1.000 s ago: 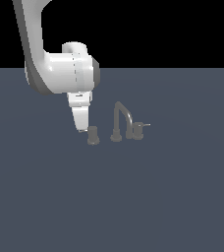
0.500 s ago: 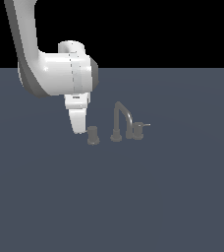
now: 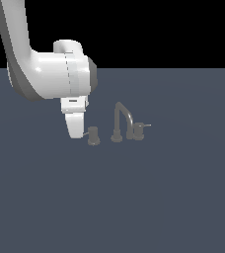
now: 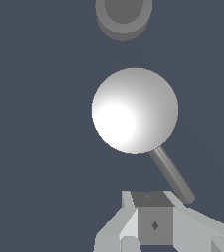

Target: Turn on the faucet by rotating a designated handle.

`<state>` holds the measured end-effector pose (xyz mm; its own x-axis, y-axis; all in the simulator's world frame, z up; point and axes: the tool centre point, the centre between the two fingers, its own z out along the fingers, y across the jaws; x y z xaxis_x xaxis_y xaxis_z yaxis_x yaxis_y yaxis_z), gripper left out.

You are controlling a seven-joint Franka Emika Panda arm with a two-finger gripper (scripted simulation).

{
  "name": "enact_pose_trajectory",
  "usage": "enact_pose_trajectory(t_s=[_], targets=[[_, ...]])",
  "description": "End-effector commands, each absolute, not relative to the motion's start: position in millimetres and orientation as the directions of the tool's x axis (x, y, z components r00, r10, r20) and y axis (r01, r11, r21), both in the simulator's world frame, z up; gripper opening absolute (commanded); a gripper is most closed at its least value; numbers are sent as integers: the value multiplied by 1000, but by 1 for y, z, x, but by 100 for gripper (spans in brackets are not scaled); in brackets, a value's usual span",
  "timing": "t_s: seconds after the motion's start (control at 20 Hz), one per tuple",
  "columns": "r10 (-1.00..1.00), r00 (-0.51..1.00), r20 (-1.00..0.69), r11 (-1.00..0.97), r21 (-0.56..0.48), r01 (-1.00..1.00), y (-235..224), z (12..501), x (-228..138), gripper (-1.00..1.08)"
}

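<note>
Faucet (image 3: 120, 122) stands on the dark surface (image 3: 134, 197); its handle (image 3: 93, 136), the knob toward the exterior view's left, sits just beside the white hand (image 3: 75, 127). Whether the fingers are spread cannot be told. A good turn probably means pushing the thin pin (image 4: 172, 175) sideways, steadily, near its tip.

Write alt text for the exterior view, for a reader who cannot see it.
A large white robot arm reaches down from the upper left so its gripper sits right beside the handle on the exterior view's left, its jaws hidden from this angle. The small dark grey faucet, with arched spout and a second knob, stands on a plain blue-grey floor.
</note>
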<state>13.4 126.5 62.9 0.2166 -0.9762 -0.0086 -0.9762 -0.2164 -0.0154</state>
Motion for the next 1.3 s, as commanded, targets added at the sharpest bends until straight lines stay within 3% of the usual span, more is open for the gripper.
enact_pose_trajectory(t_s=[0.0, 0.15, 0.65, 0.7, 0.75, 1.25], targets=[[-980, 199, 0, -199, -2, -980, 110, 64, 3, -100], [-975, 221, -8, -221, -5, -975, 125, 63, 1, -100], [-980, 200, 0, -200, 0, -980, 71, 64, -15, -100], [-980, 200, 0, -200, 0, -980, 71, 64, -15, -100], [-969, 246, -15, -246, -5, -969, 105, 63, -17, -100], [-980, 200, 0, -200, 0, -980, 37, 64, 5, -100]])
